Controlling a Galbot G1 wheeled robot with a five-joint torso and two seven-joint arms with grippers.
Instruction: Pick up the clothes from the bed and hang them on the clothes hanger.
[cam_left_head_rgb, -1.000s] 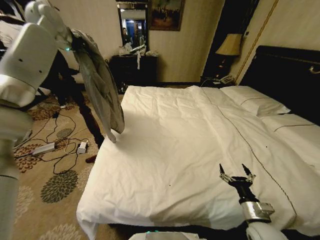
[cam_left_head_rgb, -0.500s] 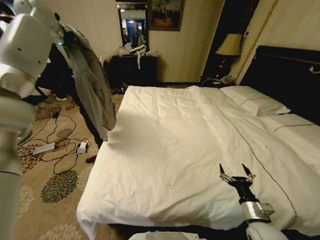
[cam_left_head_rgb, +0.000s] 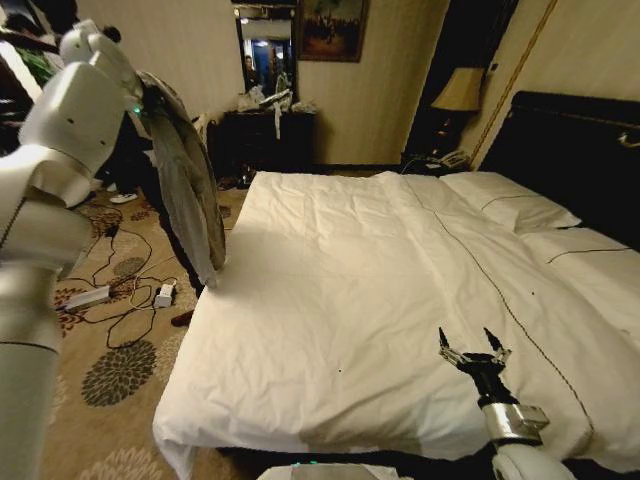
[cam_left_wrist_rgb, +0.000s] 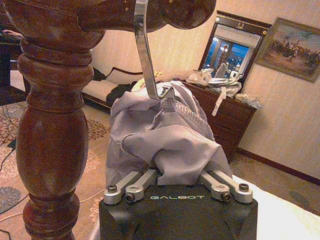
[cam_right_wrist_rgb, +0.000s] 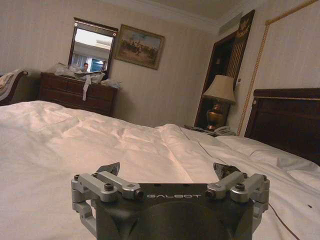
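1. Since the earlier frames, the left arm has swung a little back toward the bed, and the hanging clothes (cam_left_head_rgb: 190, 190) have shifted with it, now drooping just off the bed's left edge above the carpet.
2. Raised high at the robot's left, the left end effector (cam_left_wrist_rgb: 176, 172) is clamped on the bunched grey fabric of the clothes.
3. In the left wrist view, the clothes hanger (cam_left_wrist_rgb: 145, 55) shows as a dark turned wooden stand (cam_left_wrist_rgb: 50, 125), with a metal hook that comes down in front of its knobbed arm and turns up at its lower end by the fabric.
4. Low at the near right corner of the bed (cam_left_head_rgb: 380, 290), the right end effector (cam_left_head_rgb: 474, 345) hovers just above the white duvet, its fingers spread apart and gripping nothing.
5. Beyond the bed, a dark dresser (cam_left_head_rgb: 268, 135) stands under a mirror against the far wall, and cables lie on the patterned carpet at the left.
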